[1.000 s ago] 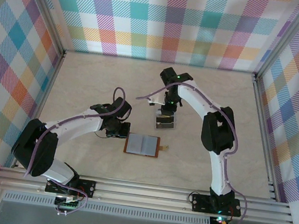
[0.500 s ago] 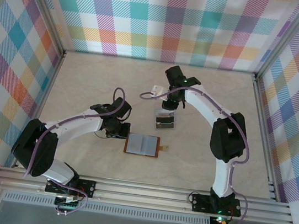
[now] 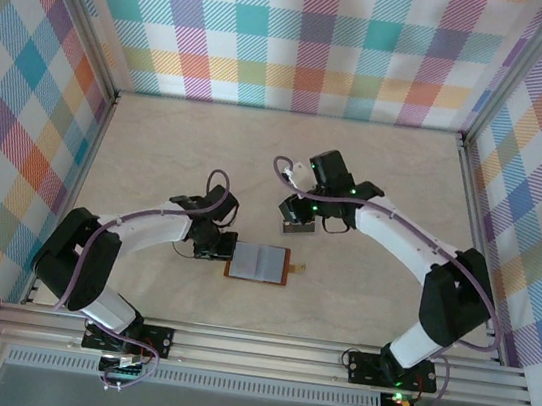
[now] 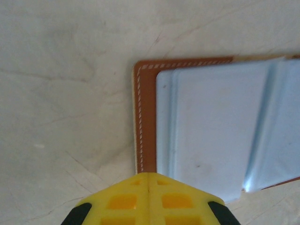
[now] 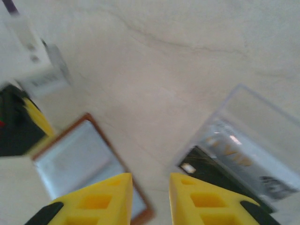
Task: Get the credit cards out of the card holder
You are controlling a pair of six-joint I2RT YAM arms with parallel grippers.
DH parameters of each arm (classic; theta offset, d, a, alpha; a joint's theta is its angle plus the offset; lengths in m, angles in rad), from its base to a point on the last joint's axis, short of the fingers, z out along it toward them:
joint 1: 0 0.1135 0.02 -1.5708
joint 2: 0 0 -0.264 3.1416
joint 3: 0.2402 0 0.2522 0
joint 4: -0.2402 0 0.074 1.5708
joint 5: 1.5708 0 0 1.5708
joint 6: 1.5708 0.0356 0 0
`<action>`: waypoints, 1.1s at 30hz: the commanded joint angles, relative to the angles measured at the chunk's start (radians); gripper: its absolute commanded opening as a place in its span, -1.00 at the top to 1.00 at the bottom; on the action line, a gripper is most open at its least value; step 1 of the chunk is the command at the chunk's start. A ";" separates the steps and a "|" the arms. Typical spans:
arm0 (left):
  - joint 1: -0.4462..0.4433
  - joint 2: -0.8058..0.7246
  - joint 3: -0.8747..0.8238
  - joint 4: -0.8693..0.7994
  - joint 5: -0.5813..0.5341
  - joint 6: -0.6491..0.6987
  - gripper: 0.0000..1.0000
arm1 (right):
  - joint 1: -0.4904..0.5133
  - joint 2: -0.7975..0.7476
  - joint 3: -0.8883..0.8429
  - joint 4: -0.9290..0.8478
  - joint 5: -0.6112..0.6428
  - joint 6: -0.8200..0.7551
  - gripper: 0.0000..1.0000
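The brown card holder [image 3: 258, 263] lies open and flat on the table, its greyish clear sleeves [image 4: 220, 126] facing up. My left gripper [image 3: 221, 248] is shut, its yellow tip [image 4: 149, 175] resting on the holder's brown stitched left edge [image 4: 145, 117]. My right gripper [image 3: 300, 213] hovers over the clear tray, open with nothing between its fingers [image 5: 150, 183]. Credit cards lie in that tray: a dark one [image 5: 211, 169] and a whitish-grey one [image 5: 243, 157]. The holder [image 5: 77, 157] sits down and left of the right fingers.
The clear plastic tray [image 3: 299, 229] stands just behind the holder, its wall [image 5: 248, 96] at the right of the right wrist view. The holder's snap tab [image 3: 299, 267] sticks out to the right. Plaid walls and metal rails enclose the pale table [image 3: 168, 148].
The right arm has swung out to the right and brought its gripper nearer, from behind the tray to over it. The left gripper has edged slightly towards the holder.
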State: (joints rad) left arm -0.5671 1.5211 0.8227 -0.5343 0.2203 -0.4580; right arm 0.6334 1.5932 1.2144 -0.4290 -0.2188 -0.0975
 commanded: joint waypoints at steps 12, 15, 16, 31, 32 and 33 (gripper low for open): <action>-0.005 -0.019 -0.087 0.056 0.054 -0.048 0.88 | 0.125 0.031 -0.131 0.125 -0.210 0.751 0.66; -0.002 -0.029 -0.086 0.058 0.039 -0.055 0.89 | 0.158 0.086 -0.131 0.157 -0.232 0.809 0.64; -0.001 -0.037 -0.086 0.063 0.040 -0.060 0.89 | 0.167 0.111 -0.126 0.165 -0.241 0.830 0.65; 0.010 -0.025 -0.121 0.128 0.083 -0.089 0.90 | 0.227 0.306 -0.050 0.195 -0.239 0.919 0.98; 0.011 -0.021 -0.126 0.132 0.083 -0.088 0.90 | 0.227 0.315 -0.045 0.197 -0.242 0.921 0.98; 0.012 -0.016 -0.132 0.136 0.085 -0.087 0.90 | 0.229 0.323 -0.040 0.197 -0.247 0.923 0.99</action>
State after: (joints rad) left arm -0.5667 1.4845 0.7139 -0.4118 0.2928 -0.5354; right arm 0.8547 1.8950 1.1439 -0.2420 -0.4469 0.8043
